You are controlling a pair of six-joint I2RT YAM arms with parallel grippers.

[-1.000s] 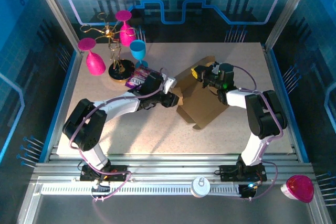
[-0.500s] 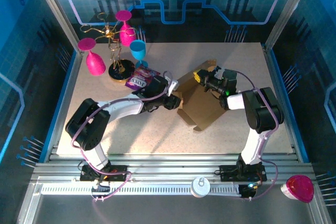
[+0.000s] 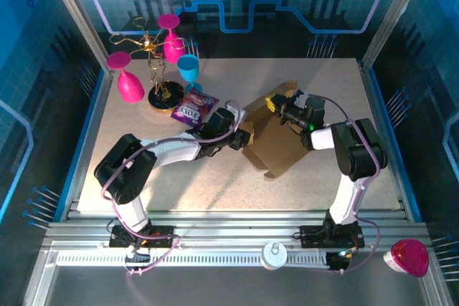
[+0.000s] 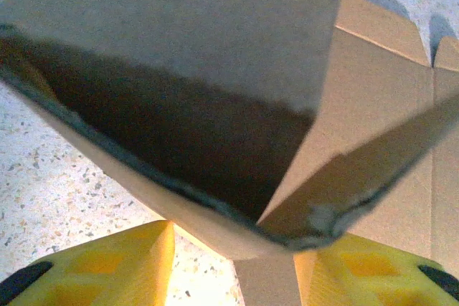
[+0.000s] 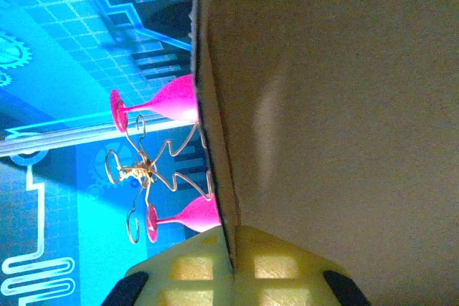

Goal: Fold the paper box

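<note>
Right pincer [image 3: 271, 104] pinches the paper box [image 3: 276, 145] by its thin brown flap.

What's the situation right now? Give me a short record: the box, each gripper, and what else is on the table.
paper box: partly folded, base flat on the table, left and far flaps raised
left gripper: open, jaws apart around the raised left flap corner
right gripper: shut on the far flap's edge
snack packet: purple, lying left of the box, apart from it
glass rack: far-left corner, carrying pink goblets, a blue goblet standing beside it
</note>
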